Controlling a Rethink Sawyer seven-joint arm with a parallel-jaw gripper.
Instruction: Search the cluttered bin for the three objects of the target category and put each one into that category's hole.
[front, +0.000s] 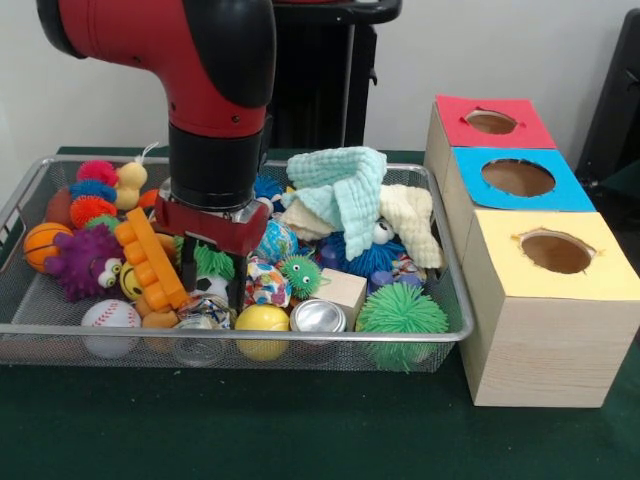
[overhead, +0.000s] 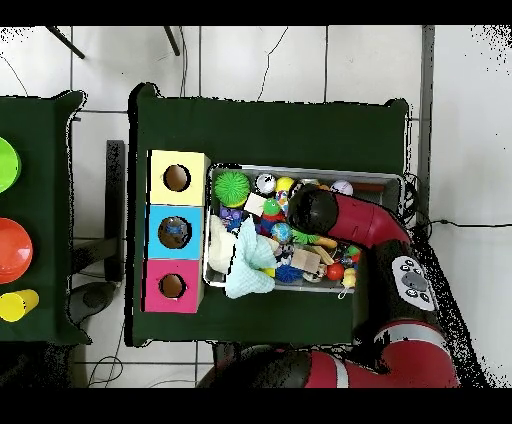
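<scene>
One camera stands close and low, facing the wire bin (front: 440, 330) and the three boxes (front: 545, 300) from the side, while the other looks straight down from high above, sharing the same bin (overhead: 392, 182) and boxes (overhead: 178, 232).

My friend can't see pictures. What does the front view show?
A red and black robot arm reaches down into a wire basket full of toys, its claw among balls and an orange block piece. A pale green cloth lies on the pile. Beside the basket stand red, blue and yellow boxes, each with a hole.
</scene>
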